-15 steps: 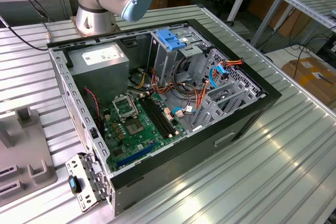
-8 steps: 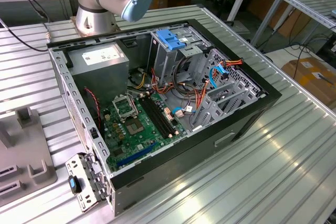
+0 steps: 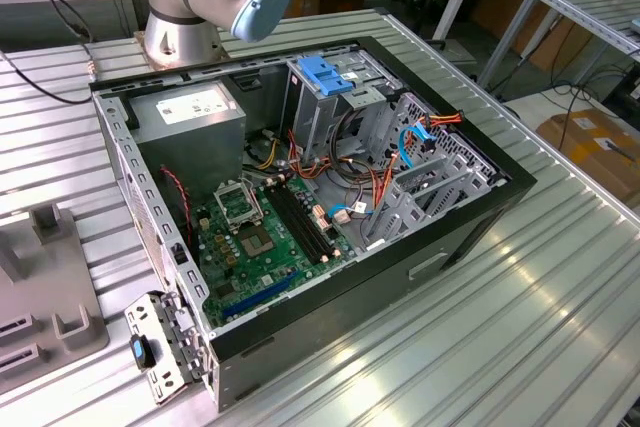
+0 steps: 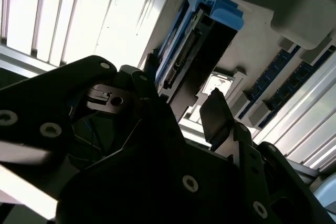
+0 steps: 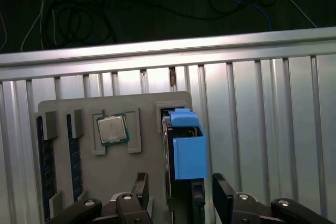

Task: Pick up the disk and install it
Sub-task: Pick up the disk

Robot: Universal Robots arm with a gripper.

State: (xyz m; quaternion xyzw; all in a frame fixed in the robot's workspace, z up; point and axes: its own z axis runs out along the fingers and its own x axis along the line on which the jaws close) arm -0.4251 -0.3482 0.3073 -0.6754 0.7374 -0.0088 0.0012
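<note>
A robot's black two-fingered gripper (image 5: 181, 191) hangs over a flat grey plastic fixture tray (image 5: 147, 103) that lies on a ribbed silver metal table (image 5: 262, 129). The jaws stand wide apart and hold nothing. The disk (image 5: 188, 153), a flat rectangular hard drive with a dark metal body in a bright blue plastic carrier frame, stands on edge in a slot of the tray. In the first wrist view it sits between the two black fingers (image 5: 223, 192), with a gap on either side. In the second wrist view the disk (image 4: 205, 51) rises just beyond the finger pads (image 4: 215, 114). Beside it on the tray are a square silver processor chip (image 5: 111, 129) in a recess and dark blue memory sticks (image 5: 42, 161) in slots. In the exterior view an open black computer case (image 3: 300, 197) lies on the table.
</note>
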